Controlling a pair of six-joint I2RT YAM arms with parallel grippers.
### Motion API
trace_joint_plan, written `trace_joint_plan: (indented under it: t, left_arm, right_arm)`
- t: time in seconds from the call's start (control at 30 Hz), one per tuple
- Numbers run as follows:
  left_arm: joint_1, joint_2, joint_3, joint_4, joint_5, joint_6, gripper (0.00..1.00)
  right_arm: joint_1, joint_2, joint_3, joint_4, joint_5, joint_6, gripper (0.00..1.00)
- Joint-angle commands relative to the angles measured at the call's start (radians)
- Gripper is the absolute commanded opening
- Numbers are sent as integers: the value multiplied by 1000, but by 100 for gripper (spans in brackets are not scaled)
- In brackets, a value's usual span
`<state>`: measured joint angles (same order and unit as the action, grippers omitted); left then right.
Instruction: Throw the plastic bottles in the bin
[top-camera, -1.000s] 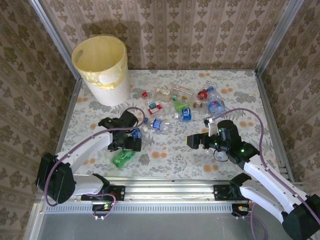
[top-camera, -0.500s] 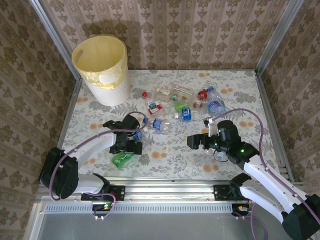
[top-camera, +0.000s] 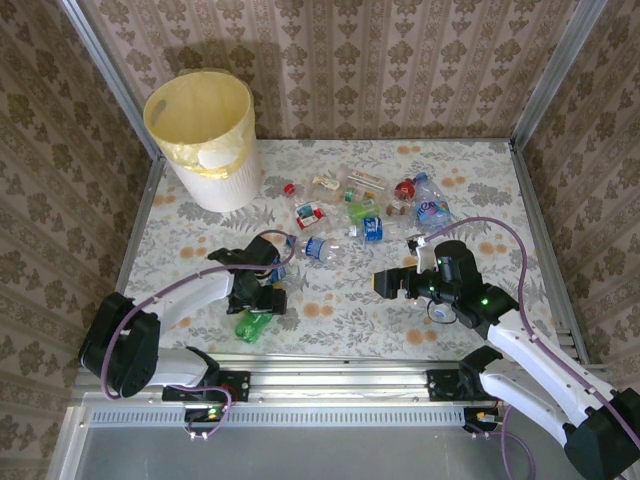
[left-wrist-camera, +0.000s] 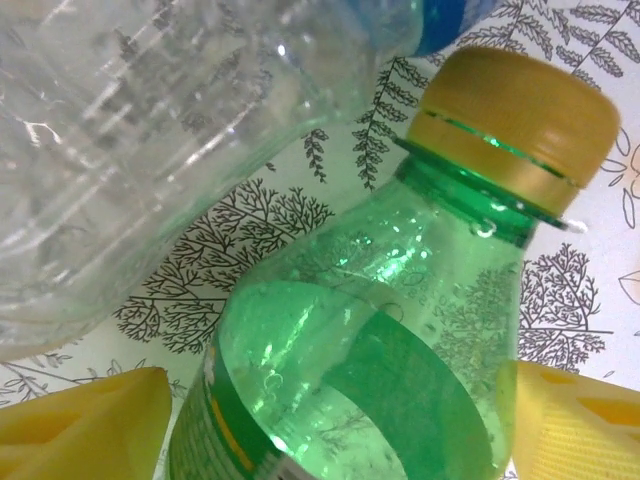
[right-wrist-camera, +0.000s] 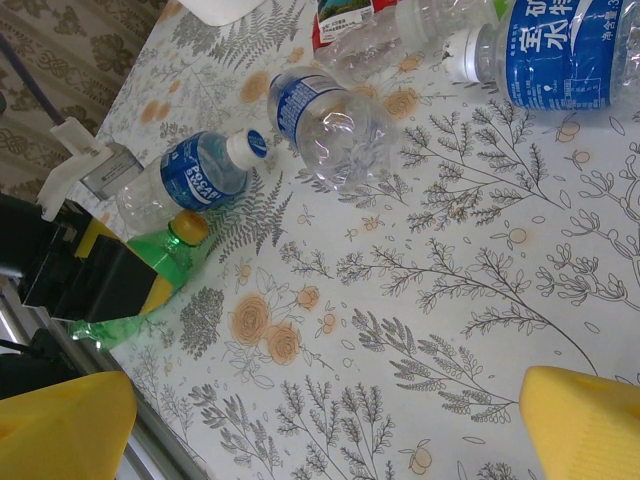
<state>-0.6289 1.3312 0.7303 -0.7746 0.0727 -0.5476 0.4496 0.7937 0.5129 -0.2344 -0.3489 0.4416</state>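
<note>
1. Top external view. Left gripper (top-camera: 262, 297) has come down and toward the near edge within the last second. It now sits over the green bottle (top-camera: 250, 327), which lies near the front of the table (top-camera: 470, 165). Right gripper (top-camera: 388, 283) has not moved and hovers at mid-table, holding nothing. Bin (top-camera: 222, 180) stands at the far left corner, well apart from both arms. The main pile of plastic bottles (top-camera: 365, 205) lies untouched at the far centre.

2. Left wrist view. Yellow fingertips (left-wrist-camera: 85, 430) flank the green bottle (left-wrist-camera: 370, 360) just below its yellow cap (left-wrist-camera: 510, 110). The jaws are wide but narrowing. Whether the pads already press the bottle cannot be told. A clear bottle (left-wrist-camera: 120, 150) lies just beside it.

3. Right wrist view. Right gripper (right-wrist-camera: 320, 430) has its jaws fully spread over bare cloth. The left gripper (right-wrist-camera: 95, 280) straddles the green bottle (right-wrist-camera: 155, 265), with a blue-labelled bottle (right-wrist-camera: 195, 175) near it.

4. Judgement. A grasp on the green bottle is starting, and the carry to the bin remains to be done.
</note>
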Motion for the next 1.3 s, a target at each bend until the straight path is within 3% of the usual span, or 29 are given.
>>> trace_joint_plan:
  t: [0.0, 0.6, 1.27]
  left_arm:
    - [-11, -5, -23, 23, 31, -20, 82]
    - [-26, -47, -64, 92, 59, -45, 49]
    - [-29, -199, -94, 145, 114, -41, 34]
  right_arm:
    - [8, -2, -20, 20, -19, 0, 100]
    - [8, -11, -22, 10, -28, -13, 100]
    - [8, -31, 32, -25, -36, -77, 100]
